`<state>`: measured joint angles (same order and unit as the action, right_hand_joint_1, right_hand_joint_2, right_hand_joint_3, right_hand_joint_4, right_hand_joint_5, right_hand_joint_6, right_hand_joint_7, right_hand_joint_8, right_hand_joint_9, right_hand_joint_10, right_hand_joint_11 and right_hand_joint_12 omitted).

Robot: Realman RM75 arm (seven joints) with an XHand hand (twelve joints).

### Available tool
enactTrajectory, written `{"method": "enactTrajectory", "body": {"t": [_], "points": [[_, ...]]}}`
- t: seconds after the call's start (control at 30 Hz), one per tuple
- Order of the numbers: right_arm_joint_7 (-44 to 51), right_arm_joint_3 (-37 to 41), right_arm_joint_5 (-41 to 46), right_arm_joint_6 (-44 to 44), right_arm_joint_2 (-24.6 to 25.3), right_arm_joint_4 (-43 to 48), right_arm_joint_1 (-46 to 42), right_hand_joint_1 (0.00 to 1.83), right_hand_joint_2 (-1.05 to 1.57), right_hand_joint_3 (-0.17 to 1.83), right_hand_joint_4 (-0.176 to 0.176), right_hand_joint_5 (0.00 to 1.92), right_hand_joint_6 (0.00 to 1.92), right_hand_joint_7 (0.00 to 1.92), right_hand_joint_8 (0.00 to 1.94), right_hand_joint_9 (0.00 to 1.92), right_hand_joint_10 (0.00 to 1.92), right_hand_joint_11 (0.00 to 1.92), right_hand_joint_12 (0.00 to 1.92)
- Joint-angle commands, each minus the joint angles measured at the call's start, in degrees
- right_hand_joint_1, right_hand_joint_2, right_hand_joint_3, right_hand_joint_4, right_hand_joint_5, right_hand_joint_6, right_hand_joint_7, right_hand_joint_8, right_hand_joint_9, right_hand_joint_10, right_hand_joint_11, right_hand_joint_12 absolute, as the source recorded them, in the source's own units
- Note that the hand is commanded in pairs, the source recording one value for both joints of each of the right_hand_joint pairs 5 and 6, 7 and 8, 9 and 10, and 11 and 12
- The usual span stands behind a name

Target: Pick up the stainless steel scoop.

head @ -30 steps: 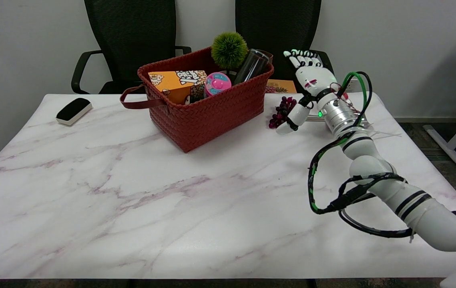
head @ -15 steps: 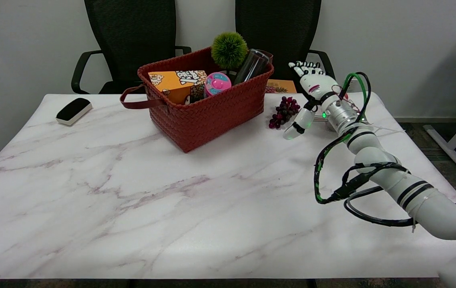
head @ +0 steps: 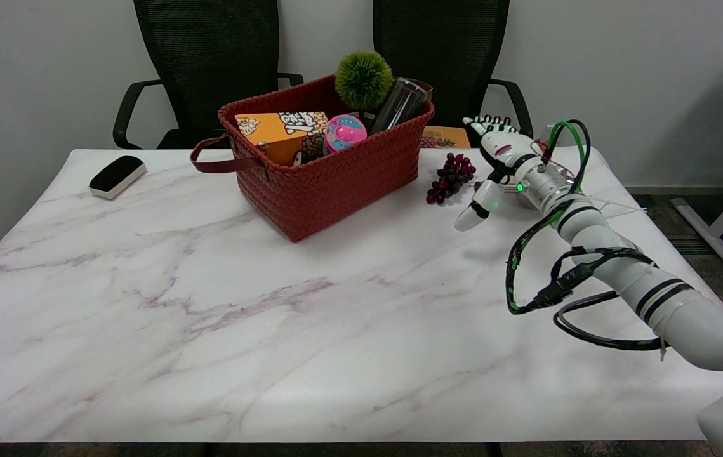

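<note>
My right hand point(head: 499, 147) hovers low over the table's far right corner, just right of a bunch of dark grapes point(head: 450, 176). Its fingers stretch flat toward the far edge, the thumb points down and left, and it holds nothing. I cannot make out the stainless steel scoop plainly. Only a sliver of something grey and flat point(head: 506, 188) shows under the hand and wrist, which hide the rest.
A red woven basket point(head: 336, 181) stands at the far middle, holding an orange box, a pink tin, a green fuzzy ball and a dark tumbler. An orange booklet point(head: 445, 136) lies behind the grapes. A black-and-white eraser point(head: 117, 176) sits at the far left. Two chairs stand behind the table.
My right hand has come down from well above the far right corner to just over the table, and its forearm has flattened. Nothing else has moved.
</note>
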<state>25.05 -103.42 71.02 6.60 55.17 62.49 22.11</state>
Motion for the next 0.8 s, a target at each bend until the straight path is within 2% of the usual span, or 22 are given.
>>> {"method": "enactTrajectory", "body": {"t": [0.03,0.8], "points": [[-0.72,-2.48,5.08,-3.75,-0.80,-7.71,4.93,1.05,-0.38,0.59,0.000,0.02,0.02,0.01,0.01,0.00,0.00,0.00,0.00],[-0.48,-7.65,6.59,-6.47,-1.04,-12.84,10.20,1.05,-0.32,0.49,0.000,0.03,0.03,0.03,0.03,0.01,0.01,0.00,0.00]]}}
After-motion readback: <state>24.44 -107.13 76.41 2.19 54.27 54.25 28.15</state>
